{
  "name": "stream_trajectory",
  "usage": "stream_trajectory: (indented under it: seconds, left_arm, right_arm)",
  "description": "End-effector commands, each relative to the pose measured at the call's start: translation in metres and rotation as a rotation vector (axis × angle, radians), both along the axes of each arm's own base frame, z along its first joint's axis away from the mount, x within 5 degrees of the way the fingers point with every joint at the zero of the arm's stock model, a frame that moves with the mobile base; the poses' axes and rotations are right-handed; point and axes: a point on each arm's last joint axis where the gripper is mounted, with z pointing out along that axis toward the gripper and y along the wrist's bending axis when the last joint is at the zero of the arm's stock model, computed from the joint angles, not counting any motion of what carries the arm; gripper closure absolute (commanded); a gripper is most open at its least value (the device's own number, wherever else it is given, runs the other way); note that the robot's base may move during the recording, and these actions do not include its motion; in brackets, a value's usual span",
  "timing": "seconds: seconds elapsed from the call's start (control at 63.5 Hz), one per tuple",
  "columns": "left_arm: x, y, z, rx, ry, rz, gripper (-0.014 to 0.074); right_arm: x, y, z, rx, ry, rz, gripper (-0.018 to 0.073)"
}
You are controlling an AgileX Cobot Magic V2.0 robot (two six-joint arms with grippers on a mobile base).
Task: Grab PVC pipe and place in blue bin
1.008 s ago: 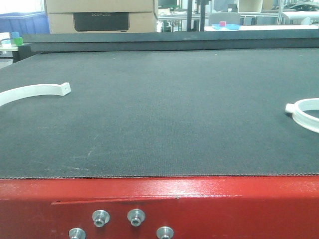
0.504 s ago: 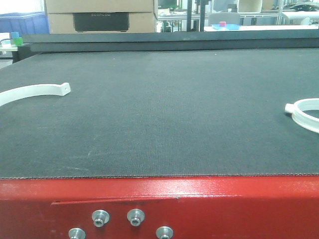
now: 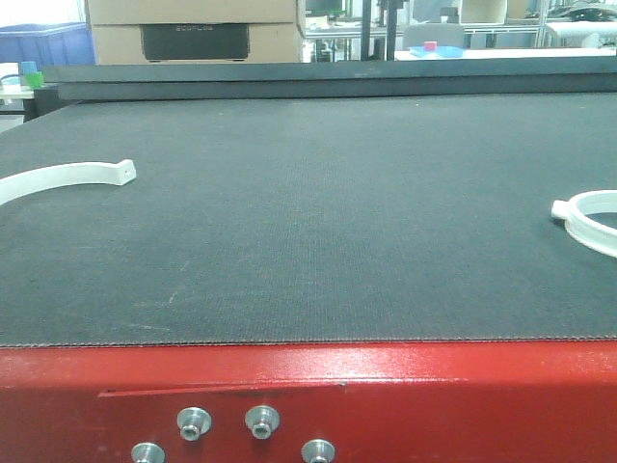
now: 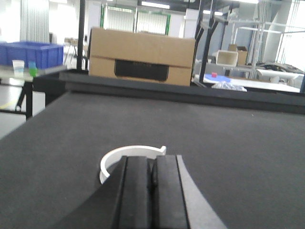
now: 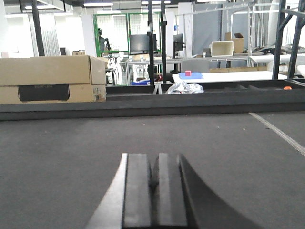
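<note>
A curved white PVC pipe piece (image 3: 67, 177) lies flat on the dark worktop (image 3: 318, 222) near its left edge. It sits just ahead of the left fingers (image 4: 136, 188), which are pressed together and hold nothing. A second white ring (image 3: 590, 218) rests at the worktop's right edge, well apart from the first. The right fingers (image 5: 138, 191) are likewise closed on nothing and point across the worktop toward its far rail. Beyond that rail stand a cardboard box (image 3: 193, 29) and, to its left, the blue bin (image 3: 48, 43). A red frame (image 3: 308, 386) studded with bolts fronts the worktop.
</note>
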Motion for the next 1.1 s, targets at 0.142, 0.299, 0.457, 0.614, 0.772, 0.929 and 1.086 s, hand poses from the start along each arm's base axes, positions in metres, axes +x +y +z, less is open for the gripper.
stream_trajectory:
  seconds: [0.142,0.299,0.457,0.614,0.772,0.929,1.086]
  left_arm:
    - [-0.015,-0.001,0.059,-0.030,-0.081,-0.018,0.0707]
    - [-0.009,-0.003,0.092,0.001,0.029,-0.032,0.0707]
    - [0.019,-0.003,0.116,0.047,0.130,-0.022,0.0707]
    - [0.059,-0.005,0.125,0.059,0.250,-0.022,0.0707]
    - [0.094,-0.008,0.129,0.024,0.311,-0.027,0.0707]
    - [0.115,-0.008,0.138,0.032,0.326,-0.025,0.0707]
    - [0.126,-0.008,0.144,0.032,0.285,-0.017,0.0707]
  right_arm:
    - [0.001,0.000,0.006,0.006,0.024,0.000,0.0721]
    - [0.017,-0.001,0.013,0.018,0.121,0.004,0.0721]
    - [0.044,-0.003,0.025,0.053,0.275,0.020,0.0721]
    - [0.074,-0.006,0.034,0.071,0.414,0.028,0.0721]
    - [0.100,-0.008,0.035,0.095,0.496,0.034,0.0721]
    - [0.128,-0.011,0.024,0.110,0.603,0.033,0.0721]
    - [0.155,-0.014,0.004,0.098,0.727,0.040,0.0721]
